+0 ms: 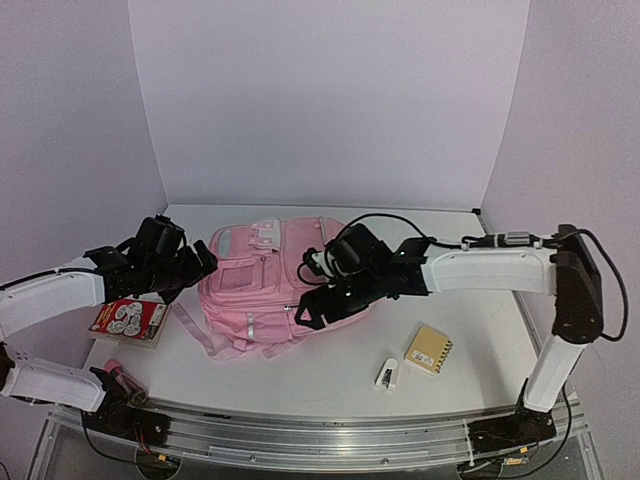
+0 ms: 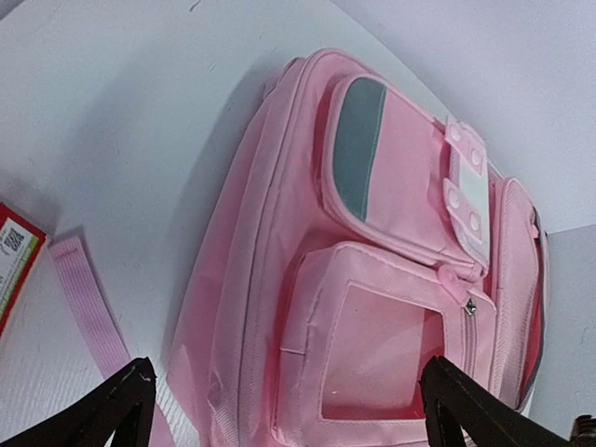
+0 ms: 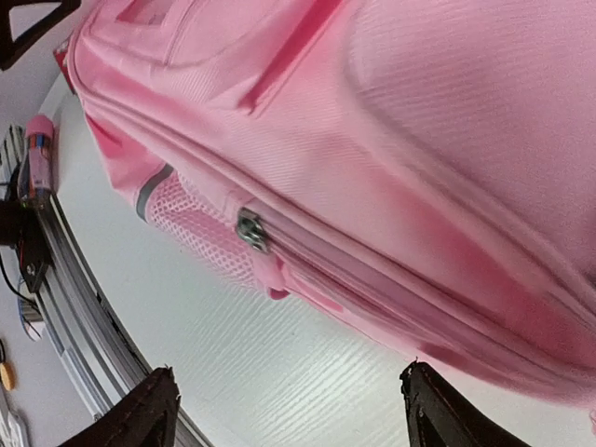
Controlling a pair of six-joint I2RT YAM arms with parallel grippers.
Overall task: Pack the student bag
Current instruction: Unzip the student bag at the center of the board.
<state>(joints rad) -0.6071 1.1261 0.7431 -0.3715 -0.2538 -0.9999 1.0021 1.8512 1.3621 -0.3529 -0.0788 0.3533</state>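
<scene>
Barely started tbh: the student bag [image 1: 262,285] lies flat mid-table looking unzipped, left gripper [image 2: 284,414] and right gripper [image 3: 289,419] both gape empty at its sides, and the notepad [image 1: 429,349], booklet [image 1: 128,320] and small white item [image 1: 388,374] sit outside, unpacked.

Plain pale lilac walls [image 1: 330,100] enclose a white table [image 1: 330,385] on three sides, evenly lit.

Robot lab test cell, no question. Plain white backdrop panels [image 1: 330,100] boxing in three sides. Bare white tabletop [image 1: 480,335]. Aluminium rail [image 1: 320,435] along near edge, left arm [image 1: 50,295] and right arm [image 1: 490,270] bolted on it. Black cable [image 1: 390,214] looping loose. Student bag [image 1: 250,290] flat mid-table.
</scene>
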